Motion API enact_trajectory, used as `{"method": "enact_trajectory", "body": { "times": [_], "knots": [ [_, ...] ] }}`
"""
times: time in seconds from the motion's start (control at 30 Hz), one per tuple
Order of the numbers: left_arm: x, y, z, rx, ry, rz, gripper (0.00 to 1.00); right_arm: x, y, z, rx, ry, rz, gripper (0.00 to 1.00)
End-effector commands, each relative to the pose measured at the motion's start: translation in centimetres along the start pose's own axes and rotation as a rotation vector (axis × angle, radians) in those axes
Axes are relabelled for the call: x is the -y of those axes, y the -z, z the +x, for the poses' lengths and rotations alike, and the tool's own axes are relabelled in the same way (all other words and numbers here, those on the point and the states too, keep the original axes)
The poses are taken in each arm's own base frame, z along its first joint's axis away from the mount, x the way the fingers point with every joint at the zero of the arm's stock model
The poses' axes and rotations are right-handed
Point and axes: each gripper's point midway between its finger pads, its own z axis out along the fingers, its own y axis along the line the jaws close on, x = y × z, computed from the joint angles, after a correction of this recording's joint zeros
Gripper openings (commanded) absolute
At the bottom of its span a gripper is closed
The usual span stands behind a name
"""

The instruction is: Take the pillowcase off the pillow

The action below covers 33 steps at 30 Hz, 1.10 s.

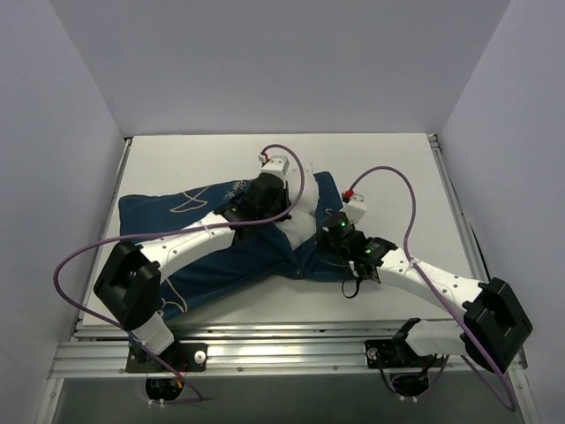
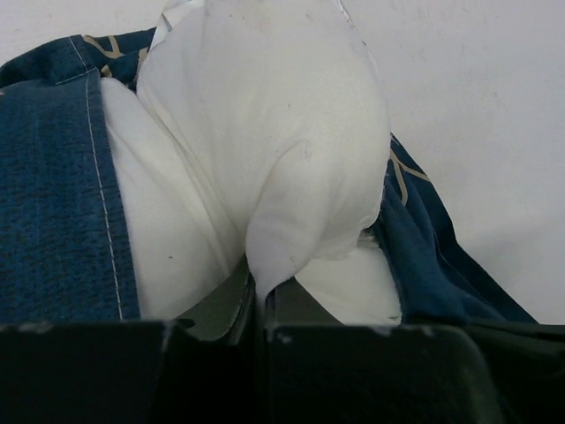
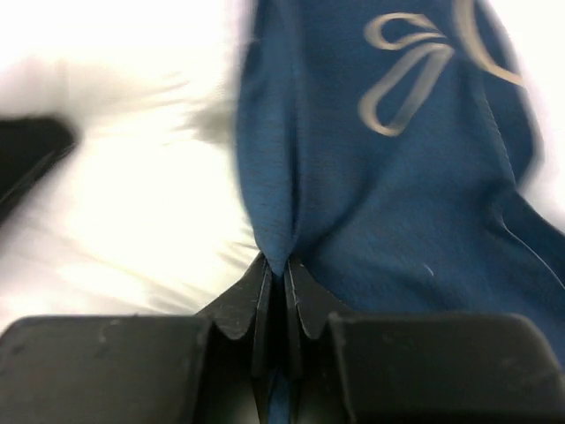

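Note:
The navy pillowcase (image 1: pixel 194 234) lies across the table's middle, its open end toward the right. The white pillow (image 1: pixel 303 223) bulges out of that opening. My left gripper (image 1: pixel 281 205) is shut on a pinch of the white pillow (image 2: pixel 265 159), with navy pillowcase (image 2: pixel 53 194) on both sides of it. My right gripper (image 1: pixel 340 240) is shut on a fold of the pillowcase edge (image 3: pixel 388 177), with the white pillow (image 3: pixel 124 212) to its left. Most of the pillow is hidden inside the case.
The white table (image 1: pixel 388 172) is boxed by grey walls on the left, back and right. A metal rail (image 1: pixel 282 344) runs along the near edge. Purple cables (image 1: pixel 402 190) loop above both arms.

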Motion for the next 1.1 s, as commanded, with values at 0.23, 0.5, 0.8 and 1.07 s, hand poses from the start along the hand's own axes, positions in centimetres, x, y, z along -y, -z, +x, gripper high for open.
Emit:
{"method": "enact_trajectory", "body": {
  "times": [0.23, 0.5, 0.8, 1.07],
  "knots": [
    [-13.8, 1.7, -4.8, 0.029, 0.176, -0.290, 0.02, 14.5, 0.8, 2.1, -0.103, -0.049, 0.324, 0.00],
    [-15.5, 2.3, -5.1, 0.007, 0.211, -0.255, 0.02, 14.8, -0.4, 2.8, -0.157, -0.112, 0.242, 0.00],
    [-3.1, 5.2, -7.4, 0.129, -0.238, 0.202, 0.62, 9.7, -1.0, -1.3, -0.121, 0.002, 0.060, 0.00],
    [3.7, 7.9, -8.3, 0.257, -0.624, 0.267, 0.80, 7.2, -0.1, -4.1, -0.091, 0.090, 0.018, 0.00]
  ]
}}
